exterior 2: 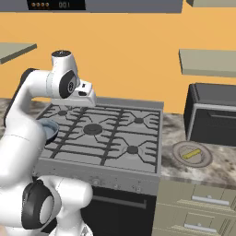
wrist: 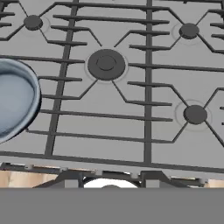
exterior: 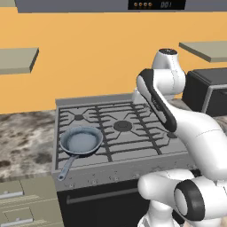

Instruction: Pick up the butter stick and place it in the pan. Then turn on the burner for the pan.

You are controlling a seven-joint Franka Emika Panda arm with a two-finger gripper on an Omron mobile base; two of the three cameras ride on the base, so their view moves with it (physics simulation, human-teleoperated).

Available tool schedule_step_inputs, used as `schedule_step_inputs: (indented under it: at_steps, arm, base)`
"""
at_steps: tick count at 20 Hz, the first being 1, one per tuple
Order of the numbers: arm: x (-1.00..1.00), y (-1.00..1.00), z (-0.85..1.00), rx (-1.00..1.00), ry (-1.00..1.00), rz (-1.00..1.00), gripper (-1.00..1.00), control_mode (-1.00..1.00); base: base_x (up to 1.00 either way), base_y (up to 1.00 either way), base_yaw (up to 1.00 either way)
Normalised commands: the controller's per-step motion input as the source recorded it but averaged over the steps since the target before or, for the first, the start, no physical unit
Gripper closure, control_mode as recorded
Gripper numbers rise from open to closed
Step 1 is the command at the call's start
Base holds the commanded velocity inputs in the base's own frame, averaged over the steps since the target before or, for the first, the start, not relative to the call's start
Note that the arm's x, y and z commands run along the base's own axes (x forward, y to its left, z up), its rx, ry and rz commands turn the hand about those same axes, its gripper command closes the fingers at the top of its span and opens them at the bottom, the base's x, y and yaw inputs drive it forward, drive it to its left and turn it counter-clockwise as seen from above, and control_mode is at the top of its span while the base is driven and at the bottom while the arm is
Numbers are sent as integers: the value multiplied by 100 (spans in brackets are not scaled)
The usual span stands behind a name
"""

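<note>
- Since the butter stick point(exterior 2: 191, 153) is lying on the round plate point(exterior 2: 179, 156) over on the bench point(exterior 2: 216, 170) to the right of the stove point(exterior 2: 99, 133), we'd say the task has barely started.
- Nothing's been picked up as far as we can see, and the pan point(exterior: 81, 141) looks empty: just bare grey-blue metal inside.
- We see the pan sitting on the front left burner, handle sticking out toward the front edge of the stove. In the hand view its rim point(wrist: 17, 103) pokes in from the left.
- The butter and the pan are well apart, on opposite sides of the cooktop, so there's a whole carry across left to do.
- The arm is up above the stove with the wrist looking down on the grates and the middle burner point(wrist: 106, 64), not near the plate.
- Claw state: honestly we can't tell. The fingertips are hidden in the hand view and the base views don't give us a clean look at them. We don't see anything held in it, though.
- Still to do, by our read: reach right for the butter, grab it, drop it in the pan, then turn the knob for that front left burner. The knobs run along the stove's front edge point(exterior 2: 108, 182).
</note>
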Motion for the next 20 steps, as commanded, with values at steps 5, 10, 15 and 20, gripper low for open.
schedule_step_inputs:
  at_steps: [5, 10, 15, 20]
  arm:
    - [-1, -28, 0, -1, -2, 0, -100, -100]
    - [-11, -100, -10, 3, -2, 0, -100, -100]
    - [-29, -100, -25, 5, -3, -1, -100, -100]
    - [-40, -100, -39, 10, -3, -11, -100, -100]
  base:
    - [0, 0, 0]
    - [0, 0, 0]
    - [0, 0, 0]
    - [0, 0, 0]
